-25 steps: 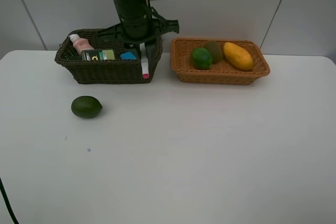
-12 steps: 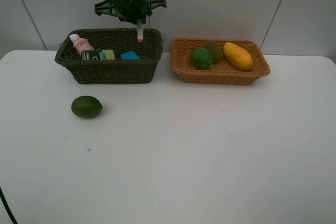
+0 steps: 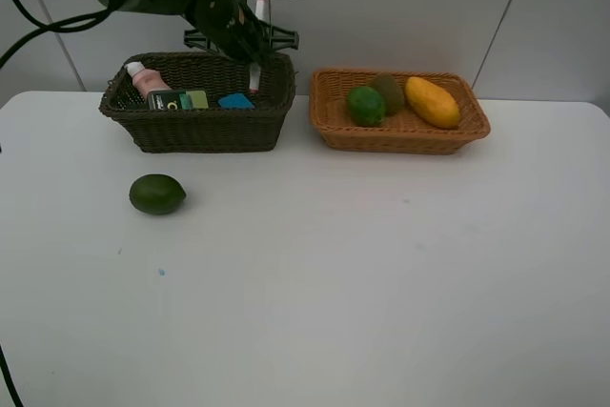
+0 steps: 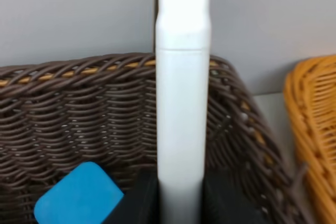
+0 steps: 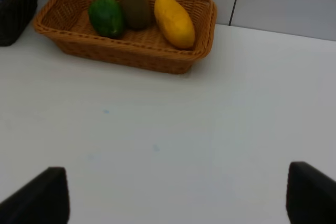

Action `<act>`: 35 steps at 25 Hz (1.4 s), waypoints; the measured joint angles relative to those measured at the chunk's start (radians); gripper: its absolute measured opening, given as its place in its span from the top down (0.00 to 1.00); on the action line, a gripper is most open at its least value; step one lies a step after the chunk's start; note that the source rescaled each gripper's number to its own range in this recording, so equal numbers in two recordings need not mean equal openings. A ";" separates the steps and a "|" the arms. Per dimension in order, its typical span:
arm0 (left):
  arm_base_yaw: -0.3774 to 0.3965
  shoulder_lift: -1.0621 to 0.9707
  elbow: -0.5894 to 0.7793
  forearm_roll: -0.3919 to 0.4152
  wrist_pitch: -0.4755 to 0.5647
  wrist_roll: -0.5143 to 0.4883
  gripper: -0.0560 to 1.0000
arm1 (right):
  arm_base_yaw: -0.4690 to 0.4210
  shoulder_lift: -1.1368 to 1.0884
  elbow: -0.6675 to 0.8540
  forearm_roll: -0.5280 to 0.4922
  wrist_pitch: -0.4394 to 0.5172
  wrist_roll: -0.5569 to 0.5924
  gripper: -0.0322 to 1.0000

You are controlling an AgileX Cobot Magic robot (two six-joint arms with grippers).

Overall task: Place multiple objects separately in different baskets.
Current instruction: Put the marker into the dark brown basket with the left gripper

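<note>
White marker (image 4: 182, 108) is pinched tight in the left claw (image 3: 254, 56) — over the dark basket (image 3: 205, 131), at its 2 o'clock corner. Right claw (image 5: 173, 198) is spread wide. Bottle label (image 3: 178, 100) — too small to read.

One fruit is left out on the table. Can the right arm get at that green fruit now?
Probably yes: the green fruit lies alone on bare table, and the right pincer is open and empty, though it must cross to the left side.

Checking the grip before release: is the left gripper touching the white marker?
Touching. The left wrist view shows the white marker clamped between the left gripper's dark fingers.
</note>
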 joint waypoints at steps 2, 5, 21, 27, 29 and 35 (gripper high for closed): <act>0.008 0.011 0.000 0.000 -0.009 0.000 0.93 | 0.000 0.000 0.000 0.000 0.000 0.000 0.00; 0.013 0.021 0.000 0.000 -0.014 0.000 0.93 | 0.000 0.000 0.000 0.000 0.000 0.000 0.00; 0.014 0.025 0.000 0.056 0.007 -0.004 0.03 | 0.000 0.000 0.000 0.000 0.000 0.000 0.00; 0.014 0.025 0.000 0.056 0.008 -0.006 0.00 | 0.000 0.000 0.000 0.000 0.000 0.000 0.00; 0.014 0.025 0.000 0.059 0.007 -0.006 0.00 | 0.000 0.000 0.000 0.000 0.000 0.000 0.00; 0.014 0.025 0.000 0.060 -0.010 -0.006 0.00 | 0.000 0.000 0.000 0.000 0.000 0.000 0.00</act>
